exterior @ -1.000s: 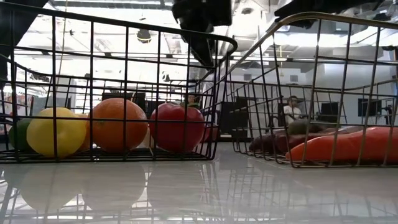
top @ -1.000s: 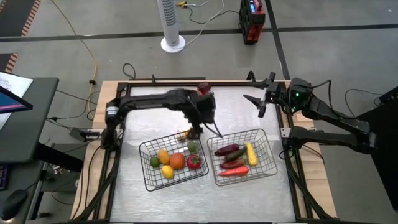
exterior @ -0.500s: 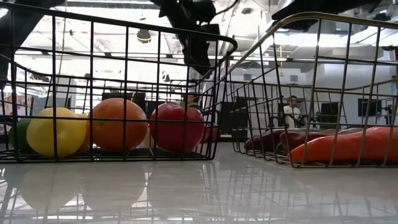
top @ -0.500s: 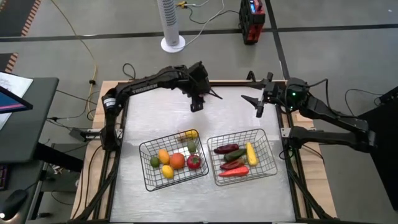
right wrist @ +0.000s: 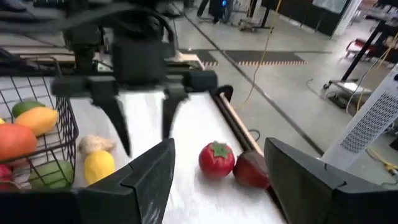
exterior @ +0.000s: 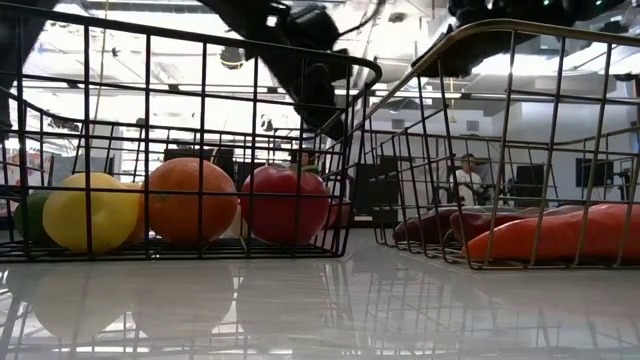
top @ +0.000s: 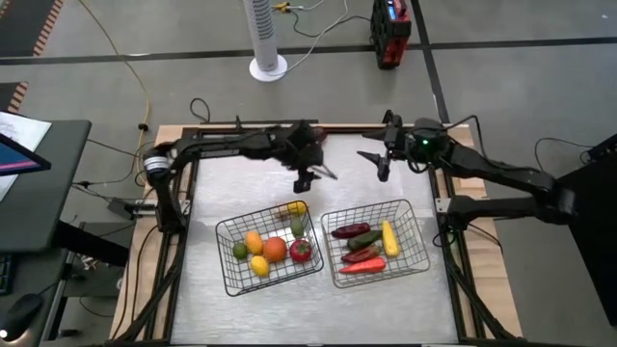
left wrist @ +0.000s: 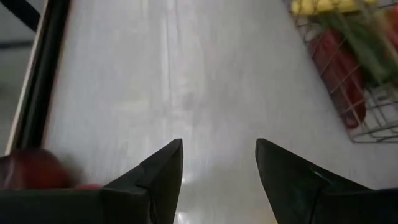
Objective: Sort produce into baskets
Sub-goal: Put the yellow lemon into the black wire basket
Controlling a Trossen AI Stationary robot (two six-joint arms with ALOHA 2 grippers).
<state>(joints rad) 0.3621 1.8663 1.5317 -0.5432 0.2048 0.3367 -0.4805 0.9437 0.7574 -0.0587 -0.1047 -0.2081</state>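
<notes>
Two grey wire baskets stand side by side: the left basket (top: 231,275) holds round orange, red, yellow and green produce (top: 275,249), and the right basket (top: 416,258) holds long purple, yellow, green and red produce (top: 364,246). A red tomato (right wrist: 217,158) and a dark red piece (right wrist: 252,169) lie on the table by its far edge. A yellow fruit (top: 297,206) lies at the left basket's far corner. My left gripper (top: 316,176) hangs open and empty over bare table between that edge and the baskets. My right gripper (top: 371,166) is open and empty to its right.
The table's dark frame rail (top: 251,125) runs along the far edge behind the loose tomato. Bare table top (left wrist: 186,74) lies under the left gripper. A person sits in the room beyond (exterior: 466,180). A white fan stand (top: 268,58) is on the floor.
My left gripper has moved away from above the left basket's far corner, swung toward the table's far edge, then come back a little toward the baskets. A yellow fruit shows at the corner it left. My right gripper has moved toward the table's left, closer to the left gripper.
</notes>
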